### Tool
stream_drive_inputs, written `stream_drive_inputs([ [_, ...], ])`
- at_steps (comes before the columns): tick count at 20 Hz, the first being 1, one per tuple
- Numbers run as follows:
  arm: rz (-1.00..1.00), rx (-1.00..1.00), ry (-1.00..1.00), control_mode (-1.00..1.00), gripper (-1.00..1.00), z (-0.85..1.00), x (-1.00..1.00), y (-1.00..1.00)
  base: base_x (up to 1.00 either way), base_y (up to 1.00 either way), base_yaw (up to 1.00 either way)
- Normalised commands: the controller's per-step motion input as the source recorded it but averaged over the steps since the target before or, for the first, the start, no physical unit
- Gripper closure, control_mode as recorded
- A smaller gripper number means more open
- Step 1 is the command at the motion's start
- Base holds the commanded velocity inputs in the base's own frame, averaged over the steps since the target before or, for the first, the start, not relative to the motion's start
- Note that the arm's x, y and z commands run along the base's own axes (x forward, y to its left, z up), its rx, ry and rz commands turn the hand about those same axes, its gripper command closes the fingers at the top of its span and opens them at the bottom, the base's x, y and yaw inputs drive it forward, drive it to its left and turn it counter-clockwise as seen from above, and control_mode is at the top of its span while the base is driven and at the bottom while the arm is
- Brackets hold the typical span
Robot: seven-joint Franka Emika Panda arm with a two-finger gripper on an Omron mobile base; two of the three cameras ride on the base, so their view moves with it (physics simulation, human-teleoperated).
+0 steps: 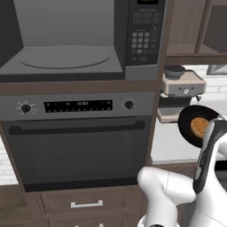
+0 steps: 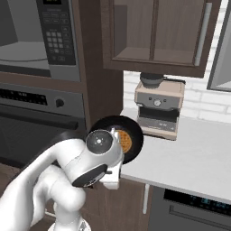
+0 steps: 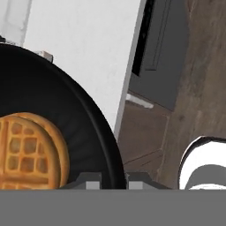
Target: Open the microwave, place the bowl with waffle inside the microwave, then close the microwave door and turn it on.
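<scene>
The bowl with waffle is off the desk and carried in the air, tipped so that its open face shows toward the cameras, with the golden-brown waffle resting against the black inside. The gripper is clamped on the bowl's rim, one finger on each side of the wall at the edge nearest the hand, so the bowl lies off to the left of the gripper in the hand view and above the wrist. The bowl hangs at the front edge of the desk, right of the tall cabinet column and in front of the beige coffee machine. The microwave is up and to the left of the bowl, its cavity open and the round turntable bare; the microwave door is swung out of the way and I cannot make it out. Judging from this, the coming move must lift the bowl leftward and up past the keypad panel, and level it before it goes in. The keypad buttons are too small to read; no brand or label is legible. Below sits the black oven.
</scene>
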Motion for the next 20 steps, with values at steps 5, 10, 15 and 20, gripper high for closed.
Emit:
stream_drive_inputs([
  [5,-0.03,0.01,-0.11,-1.0,1.0,0.45,-0.12,0.76,0.0,0.0,0.0],
  [10,0.0,0.08,-0.17,-1.0,1.0,0.43,-0.3,0.5,0.0,0.0,0.0],
  [15,0.0,0.11,-0.18,-1.0,1.0,0.43,-0.28,0.47,0.0,0.0,0.0],
  [20,0.01,0.05,-0.07,-1.0,1.0,0.33,-0.1,0.68,0.0,0.0,0.0],
])
